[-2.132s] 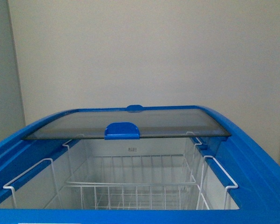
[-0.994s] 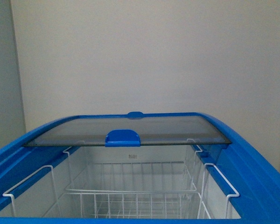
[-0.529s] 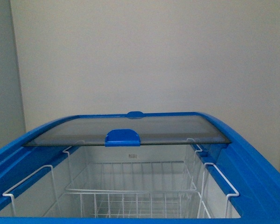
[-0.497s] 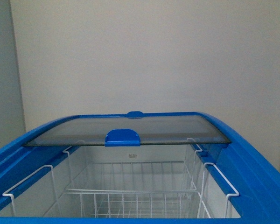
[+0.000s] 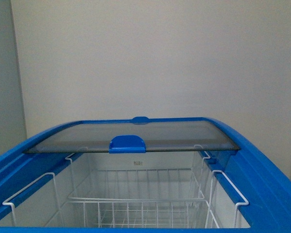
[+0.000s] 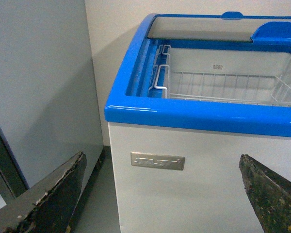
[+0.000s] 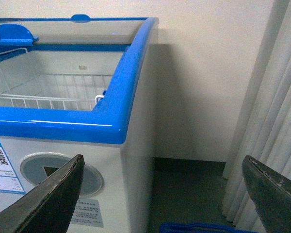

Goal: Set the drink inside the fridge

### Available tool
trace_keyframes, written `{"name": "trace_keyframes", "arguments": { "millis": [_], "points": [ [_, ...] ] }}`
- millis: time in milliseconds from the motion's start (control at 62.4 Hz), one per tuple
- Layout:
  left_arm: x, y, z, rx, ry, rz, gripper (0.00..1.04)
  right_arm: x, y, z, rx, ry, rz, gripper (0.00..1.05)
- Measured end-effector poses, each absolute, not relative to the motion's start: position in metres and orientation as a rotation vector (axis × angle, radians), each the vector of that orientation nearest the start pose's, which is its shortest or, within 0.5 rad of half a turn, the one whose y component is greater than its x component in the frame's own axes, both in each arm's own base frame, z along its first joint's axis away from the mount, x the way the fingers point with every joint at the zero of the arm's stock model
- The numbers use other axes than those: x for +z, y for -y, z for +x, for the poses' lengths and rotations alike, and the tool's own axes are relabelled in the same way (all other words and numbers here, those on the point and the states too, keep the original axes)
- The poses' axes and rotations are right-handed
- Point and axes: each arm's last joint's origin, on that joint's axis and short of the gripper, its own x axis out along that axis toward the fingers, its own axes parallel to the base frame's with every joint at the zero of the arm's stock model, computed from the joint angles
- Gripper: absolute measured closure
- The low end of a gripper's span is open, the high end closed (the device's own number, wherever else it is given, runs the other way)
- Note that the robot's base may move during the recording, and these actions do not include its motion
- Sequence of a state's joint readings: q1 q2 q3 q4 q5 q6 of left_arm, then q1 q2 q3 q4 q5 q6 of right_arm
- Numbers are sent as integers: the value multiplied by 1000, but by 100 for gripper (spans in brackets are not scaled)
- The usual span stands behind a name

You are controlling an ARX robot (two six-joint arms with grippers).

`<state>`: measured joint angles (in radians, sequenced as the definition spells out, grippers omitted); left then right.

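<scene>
The fridge is a white chest freezer with a blue rim [image 5: 264, 177]. Its glass lid [image 5: 136, 130] is slid to the back, blue handle [image 5: 127, 143] facing me, so the white wire baskets [image 5: 136, 199] lie uncovered. The drink is out of view in every frame. My left gripper [image 6: 162, 194] is open and holds nothing, in front of the fridge's white front wall near its left corner, below the rim [image 6: 203, 121]. My right gripper [image 7: 163, 194] is open and holds nothing, beside the fridge's right corner [image 7: 114, 126], over the floor.
A tall grey panel [image 6: 39, 87] stands close to the fridge's left side. A pale curtain [image 7: 276, 97] hangs to the right, with a gap of dark floor between it and the fridge. A blue object [image 7: 199, 227] lies low on the floor. A plain wall [image 5: 145, 58] is behind.
Since about two seconds ago the fridge has dropped slightly in the front view. Over the last second nothing has visibly moved.
</scene>
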<state>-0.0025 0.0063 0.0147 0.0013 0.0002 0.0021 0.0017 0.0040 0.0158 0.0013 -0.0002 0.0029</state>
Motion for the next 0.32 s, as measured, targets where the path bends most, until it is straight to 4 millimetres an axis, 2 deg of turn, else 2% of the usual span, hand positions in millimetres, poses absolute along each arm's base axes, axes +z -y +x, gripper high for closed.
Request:
{"name": "trace_keyframes", "arguments": {
  "millis": [321],
  "points": [
    [168,0,97,-3,10,2,8,169,0,97,2,13,2,8]
  ]
}}
